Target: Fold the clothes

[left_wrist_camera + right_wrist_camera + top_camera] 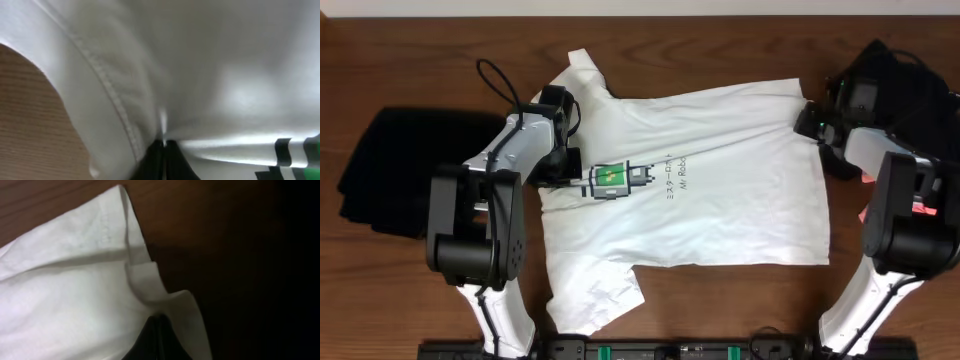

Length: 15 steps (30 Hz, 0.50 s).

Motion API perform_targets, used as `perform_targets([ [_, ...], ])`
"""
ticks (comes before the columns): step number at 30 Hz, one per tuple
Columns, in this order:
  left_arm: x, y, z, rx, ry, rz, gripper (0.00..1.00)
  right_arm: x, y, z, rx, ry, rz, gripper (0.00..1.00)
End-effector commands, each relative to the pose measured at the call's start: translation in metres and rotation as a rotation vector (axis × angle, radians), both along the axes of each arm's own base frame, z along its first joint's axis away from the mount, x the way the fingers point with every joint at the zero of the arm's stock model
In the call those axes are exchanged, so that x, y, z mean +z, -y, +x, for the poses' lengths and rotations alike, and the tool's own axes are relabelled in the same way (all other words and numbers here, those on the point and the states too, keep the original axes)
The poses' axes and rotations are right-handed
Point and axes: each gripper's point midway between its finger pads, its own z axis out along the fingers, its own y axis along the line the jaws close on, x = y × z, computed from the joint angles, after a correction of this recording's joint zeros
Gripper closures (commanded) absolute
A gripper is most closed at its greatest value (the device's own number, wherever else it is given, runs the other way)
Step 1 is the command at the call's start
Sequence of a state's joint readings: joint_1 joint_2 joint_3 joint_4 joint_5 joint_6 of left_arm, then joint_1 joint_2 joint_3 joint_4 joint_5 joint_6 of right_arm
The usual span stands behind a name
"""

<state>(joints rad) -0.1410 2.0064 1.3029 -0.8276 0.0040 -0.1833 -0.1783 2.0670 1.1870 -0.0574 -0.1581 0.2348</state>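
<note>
I've got the white T-shirt [720, 200] lying flat across the middle of the table [420, 60], robot print [615, 180] facing up. My left gripper [570, 172] is at the shirt's nine o'clock edge, just beside the print, fingers pressed together on a pinch of white cloth (that wrist view is nearly all fabric). My right gripper [808, 118] is at the two o'clock corner, fingers closed on the hem. A black garment [385, 165] lies at the table's nine o'clock, a second black garment [895, 70] at two o'clock.
</note>
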Motion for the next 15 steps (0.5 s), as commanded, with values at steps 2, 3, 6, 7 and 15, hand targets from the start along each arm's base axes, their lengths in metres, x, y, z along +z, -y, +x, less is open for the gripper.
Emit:
perform_targets([
  [2, -0.009, -0.007, -0.011, -0.018, -0.055, 0.026, 0.93, -0.025, 0.023, -0.023, -0.031, -0.093, -0.038, 0.95],
  [3, -0.002, -0.006, -0.004, -0.016, -0.031, 0.022, 0.94, -0.020, 0.017, -0.021, -0.009, -0.079, -0.011, 0.93],
  [6, 0.026, -0.002, 0.018, -0.002, 0.068, 0.002, 0.94, 0.005, 0.002, -0.014, 0.044, -0.016, 0.053, 0.86],
  [7, 0.037, -0.001, 0.025, 0.012, 0.106, -0.003, 0.93, 0.015, 0.001, -0.012, 0.049, 0.005, 0.056, 0.86],
  [15, 0.109, 0.037, 0.079, 0.013, 0.430, -0.231, 0.75, 0.131, 0.000, -0.016, 0.053, 0.193, 0.013, 0.68],
])
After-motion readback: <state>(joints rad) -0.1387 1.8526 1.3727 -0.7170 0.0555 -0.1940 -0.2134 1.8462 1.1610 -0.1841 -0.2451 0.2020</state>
